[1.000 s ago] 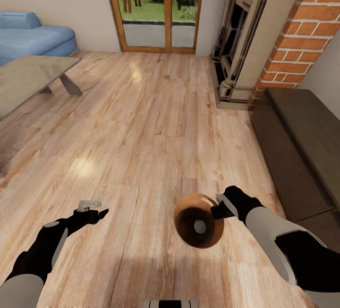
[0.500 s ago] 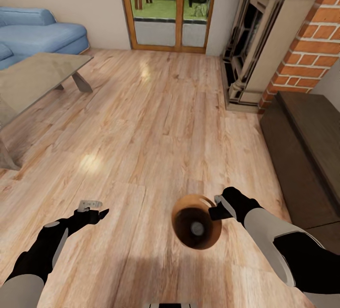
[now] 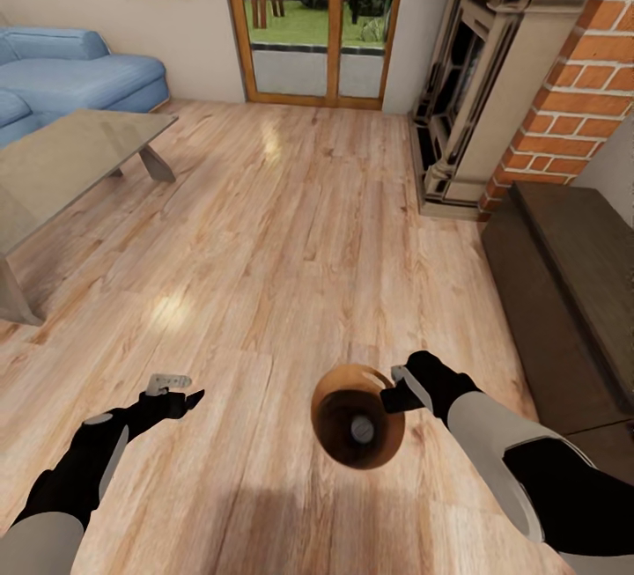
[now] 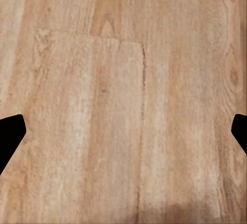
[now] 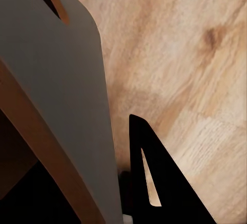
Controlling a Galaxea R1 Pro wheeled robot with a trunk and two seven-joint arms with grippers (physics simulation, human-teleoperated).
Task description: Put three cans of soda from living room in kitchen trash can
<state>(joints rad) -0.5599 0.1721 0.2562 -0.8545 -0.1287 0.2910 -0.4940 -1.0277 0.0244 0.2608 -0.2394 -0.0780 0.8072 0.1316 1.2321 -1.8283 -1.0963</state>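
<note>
My right gripper (image 3: 394, 390) is shut on the rim of the tash can (image 3: 357, 416), a small round bucket with a coppery brown inside, held above the wood floor. At its bottom lies one can of soda (image 3: 362, 428), showing its grey metal top. In the right wrist view the bucket's pale grey wall (image 5: 56, 95) stands against a black finger (image 5: 154, 183). My left gripper (image 3: 180, 390) hangs open and empty over bare floor, and its fingertips (image 4: 10, 131) stand far apart in the left wrist view.
This is the living room. A glass coffee table (image 3: 62, 161) and a blue sofa (image 3: 70, 73) stand at the left. The wood-framed glass doors (image 3: 317, 20) are straight ahead. A brick fireplace (image 3: 581, 73) and a dark low cabinet (image 3: 563, 284) line the right.
The whole picture has shifted, so the camera has moved: table, sofa and doors now sit further right and lower. The bucket has drifted slightly left in the view. Both grippers keep their pose.
</note>
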